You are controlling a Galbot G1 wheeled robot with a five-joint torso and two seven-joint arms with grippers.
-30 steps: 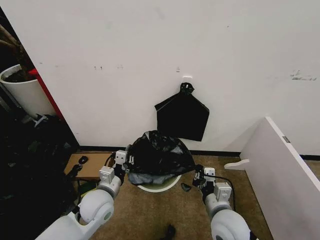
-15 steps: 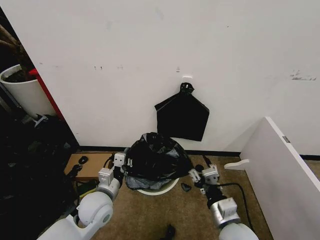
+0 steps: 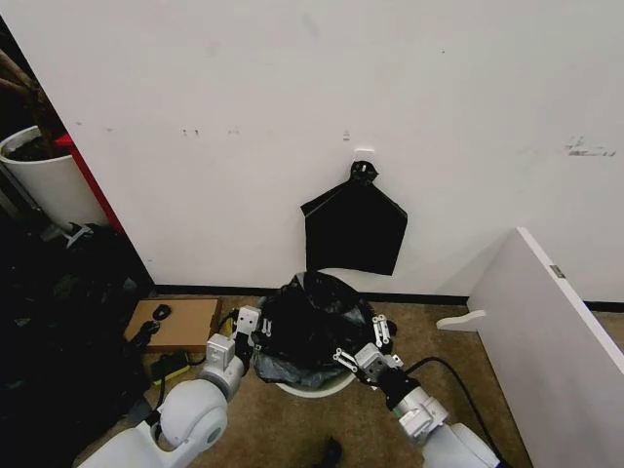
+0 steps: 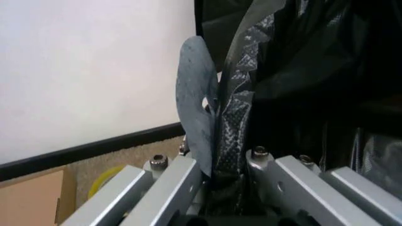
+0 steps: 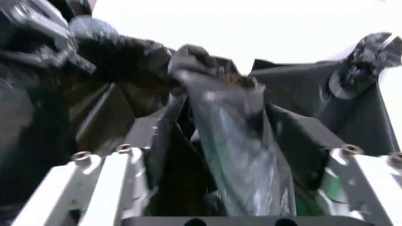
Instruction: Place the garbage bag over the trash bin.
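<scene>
Between the two grippers, the garbage bag [image 3: 314,327] sits bunched over the trash bin [image 3: 310,383], whose white rim peeks out just below and ahead of both. The left gripper [image 3: 255,322] pinches a pleated strip of the bag's edge; in its wrist view the film [image 4: 229,117] runs straight down between the fingers [image 4: 169,186]. The right gripper [image 3: 363,343] stands with its fingers spread against the bag's opposite side. A fold of film [image 5: 236,141] lies in the gap between those fingers, yet no squeeze on it is evident.

The likely trouble is uneven hold. If only the left side is truly pinned, pulling could drag the mouth sideways off the rim, or tip the light bin. The thin film could also slip or tear at the pinch.

What the bin contains is hidden under the plastic. Behind the grippers, a flat black bag bundle [image 3: 354,227] hangs on the wall.
</scene>
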